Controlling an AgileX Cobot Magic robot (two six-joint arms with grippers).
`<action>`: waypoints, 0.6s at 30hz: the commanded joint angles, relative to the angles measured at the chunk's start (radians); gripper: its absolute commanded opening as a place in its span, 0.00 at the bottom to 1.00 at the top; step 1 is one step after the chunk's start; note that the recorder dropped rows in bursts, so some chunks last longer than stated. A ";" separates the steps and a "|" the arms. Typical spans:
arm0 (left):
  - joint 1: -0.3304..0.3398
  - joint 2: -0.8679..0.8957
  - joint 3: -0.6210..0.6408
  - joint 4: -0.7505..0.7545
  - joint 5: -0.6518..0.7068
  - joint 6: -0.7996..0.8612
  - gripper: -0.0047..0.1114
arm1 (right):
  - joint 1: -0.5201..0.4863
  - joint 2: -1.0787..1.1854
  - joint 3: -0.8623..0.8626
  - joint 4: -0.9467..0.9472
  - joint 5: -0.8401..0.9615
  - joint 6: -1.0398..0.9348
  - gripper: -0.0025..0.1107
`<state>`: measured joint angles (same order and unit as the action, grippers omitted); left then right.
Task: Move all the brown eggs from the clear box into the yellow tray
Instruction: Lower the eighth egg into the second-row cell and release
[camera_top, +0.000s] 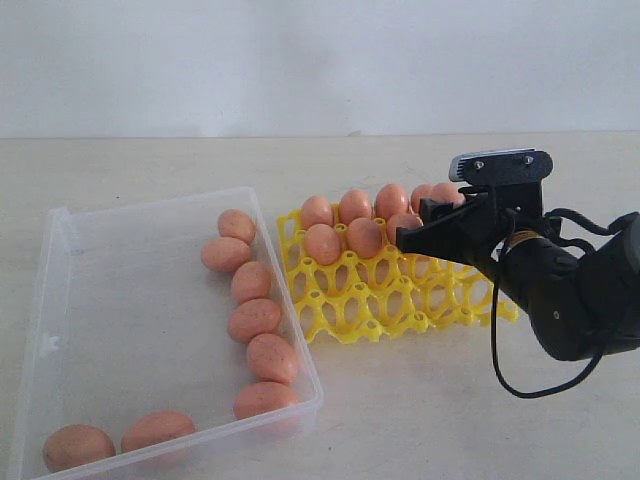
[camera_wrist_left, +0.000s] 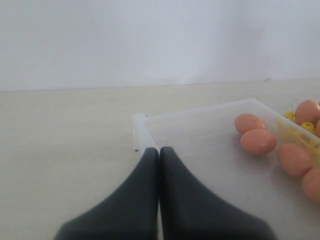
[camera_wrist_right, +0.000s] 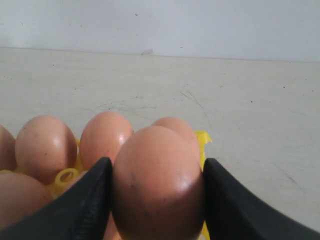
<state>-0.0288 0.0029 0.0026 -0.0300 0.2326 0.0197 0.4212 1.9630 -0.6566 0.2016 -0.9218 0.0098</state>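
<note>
Between the black fingers (camera_wrist_right: 80, 205) of my right gripper (camera_wrist_right: 157, 162) sits one brown egg (camera_wrist_right: 157, 190), gripped on both sides. In the exterior view this gripper (camera_top: 415, 238) hovers at the back right of the yellow tray (camera_top: 380, 300), where several brown eggs (camera_top: 323, 243) fill the rear cups. More eggs (camera_top: 255, 320) lie along the right and front walls of the clear box (camera_top: 150, 205). My left gripper (camera_wrist_left: 159, 150) is shut and empty, just outside a corner of the clear box (camera_wrist_left: 200, 112). It does not show in the exterior view.
The box and tray rest side by side on a pale table (camera_top: 420, 410) with a white wall behind. The right arm's black cable (camera_top: 497, 370) hangs in a loop just right of the tray's front corner.
</note>
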 joint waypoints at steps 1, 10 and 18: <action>-0.004 -0.003 -0.003 -0.005 -0.001 0.001 0.00 | -0.004 0.000 -0.003 0.004 -0.015 -0.004 0.39; -0.004 -0.003 -0.003 -0.005 -0.001 0.001 0.00 | -0.004 0.000 -0.005 0.007 -0.007 -0.003 0.53; -0.004 -0.003 -0.003 -0.005 -0.001 0.001 0.00 | -0.004 -0.006 -0.005 0.007 -0.013 -0.003 0.53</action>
<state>-0.0288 0.0029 0.0026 -0.0300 0.2326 0.0197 0.4212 1.9630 -0.6575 0.2094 -0.9240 0.0098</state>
